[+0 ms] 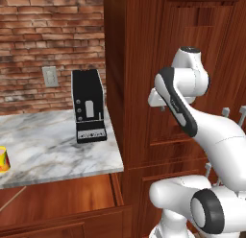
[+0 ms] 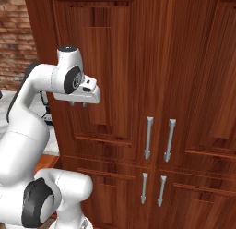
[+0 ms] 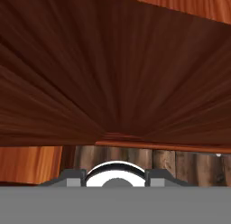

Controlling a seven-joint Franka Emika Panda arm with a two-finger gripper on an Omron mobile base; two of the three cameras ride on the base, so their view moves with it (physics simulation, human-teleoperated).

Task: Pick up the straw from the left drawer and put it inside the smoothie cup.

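The smoothie cup, yellow with a red-orange mark, stands on the marble counter at the far left edge of the left base view. Below the counter the left drawer is pulled open, showing its reddish-brown floor. The straw, a thin pale stick, lies slanted at the drawer's left end. My gripper hangs high in front of the tall wooden cabinet, fingers pointing down. It is open with nothing between them, well to the right of and above the drawer and cup.
A dark coffee machine stands at the counter's right end against the tall cabinet. Behind the counter is a brick wall with an outlet. Silver bar handles line the cabinet doors to the right. In the hand view the cabinet's wood is very close.
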